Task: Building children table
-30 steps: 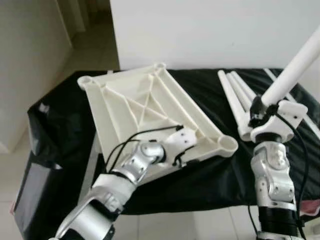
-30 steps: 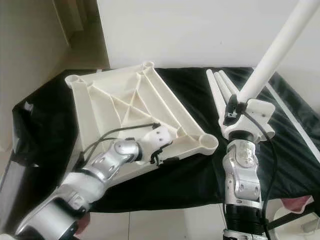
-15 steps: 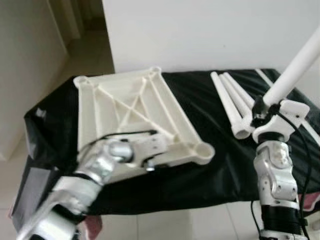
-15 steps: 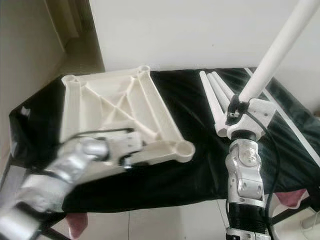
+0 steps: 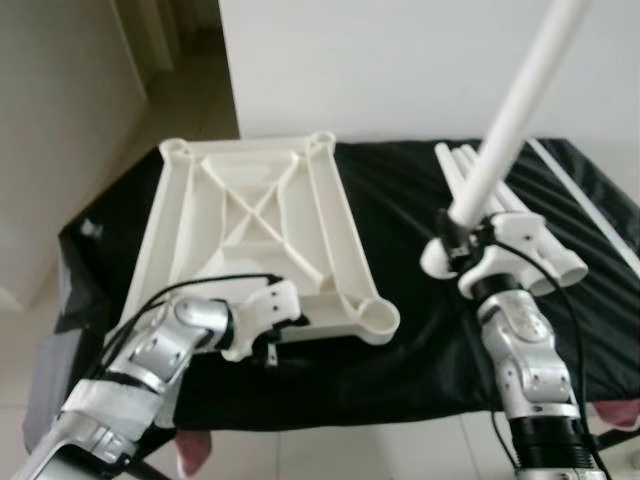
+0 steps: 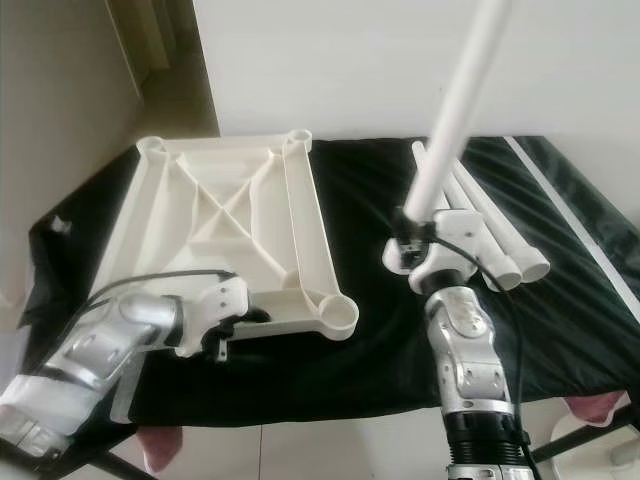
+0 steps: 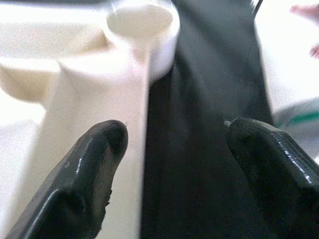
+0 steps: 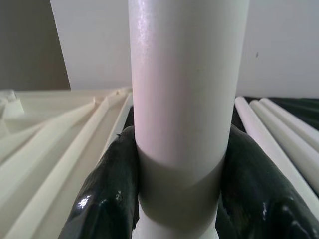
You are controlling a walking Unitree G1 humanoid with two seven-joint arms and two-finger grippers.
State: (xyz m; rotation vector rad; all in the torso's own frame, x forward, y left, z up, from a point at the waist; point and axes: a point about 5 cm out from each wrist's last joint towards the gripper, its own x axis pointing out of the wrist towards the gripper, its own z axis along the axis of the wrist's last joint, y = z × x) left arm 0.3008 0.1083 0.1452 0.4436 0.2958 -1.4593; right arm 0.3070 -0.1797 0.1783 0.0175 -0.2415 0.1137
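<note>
Leg (image 6: pixel 455 110) clamped upright in right claw (image 8: pixel 182 199); left claw (image 7: pixel 174 164) open astride tabletop (image 5: pixel 250 215) edge.

cream tabletop (image 5: pixel 250 220) | white leg (image 5: pixel 505 120) | black cloth (image 5: pixel 400 200) | black fingers (image 7: pixel 94 164)

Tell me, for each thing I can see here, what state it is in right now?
Tabletop: upside down on the black cloth, ribs up, corner sockets empty.
Held leg: raised, tilted, clamped at its lower end.
Spare legs: lying side by side on the cloth.
Left end effector: open, at the tabletop's near edge.
Right end effector: shut on the held leg.
</note>
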